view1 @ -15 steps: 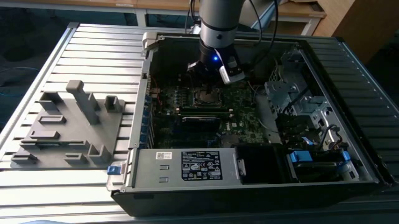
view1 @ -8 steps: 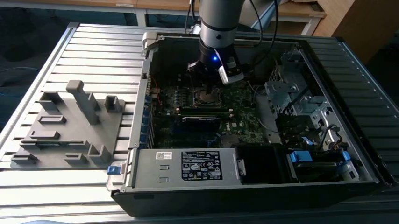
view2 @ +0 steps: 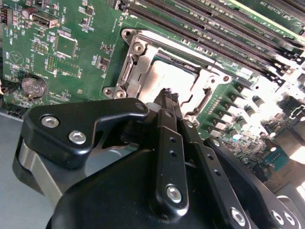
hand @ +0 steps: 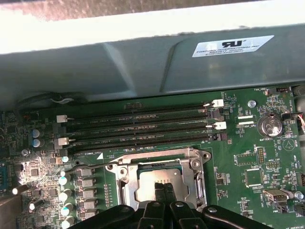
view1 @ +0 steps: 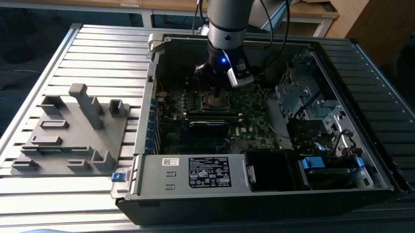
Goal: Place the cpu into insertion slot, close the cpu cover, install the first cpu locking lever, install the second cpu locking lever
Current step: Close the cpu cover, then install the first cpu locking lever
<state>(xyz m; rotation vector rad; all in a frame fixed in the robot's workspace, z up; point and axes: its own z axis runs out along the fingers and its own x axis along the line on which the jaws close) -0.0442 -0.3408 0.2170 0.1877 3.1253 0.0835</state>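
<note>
On the exterior view's left, a grey plastic plate with blocky upright pegs lies on the ribbed metal tabletop. To the exterior view's right of the plate stands an open black case.

The arm, a smooth grey tube, comes down almost vertical into the case. The hand points straight down over the slot on the green board.

In both wrist views the two matt black fingers meet at their tips, so the hand is closed, and I see nothing between them. Whether the tips touch the cpu or hang just above it, I cannot tell.

The cpu, flat and dull silver, sits in the slot. The cover, a shiny metal frame with a cut-out middle, lies around it. Long black memory slots run beside the cover.
</note>
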